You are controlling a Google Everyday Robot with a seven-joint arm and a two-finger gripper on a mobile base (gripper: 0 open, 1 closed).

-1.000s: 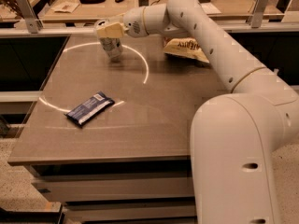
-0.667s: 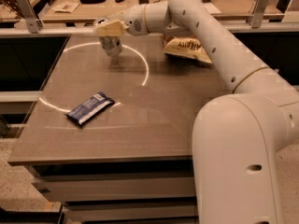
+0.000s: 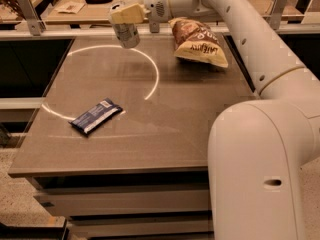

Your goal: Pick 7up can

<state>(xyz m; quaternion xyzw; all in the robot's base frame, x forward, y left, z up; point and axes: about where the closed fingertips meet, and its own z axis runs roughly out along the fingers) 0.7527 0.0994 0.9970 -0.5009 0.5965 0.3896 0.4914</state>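
The 7up can is a small silvery-grey cylinder at the back left of the brown table. My gripper comes in from the right at the end of the white arm. It is shut on the can's top, with its cream fingers clamped around it. The can hangs upright and seems lifted slightly off the table top, over the back edge.
A brown-and-yellow chip bag lies at the back right of the table. A flat dark blue snack bar lies at the front left. A bright ring of light marks the table top. Another cluttered table stands behind.
The gripper has risen with the can in it, and the can now sits higher in the view, off the table surface. The chip bag and snack bar have not moved.
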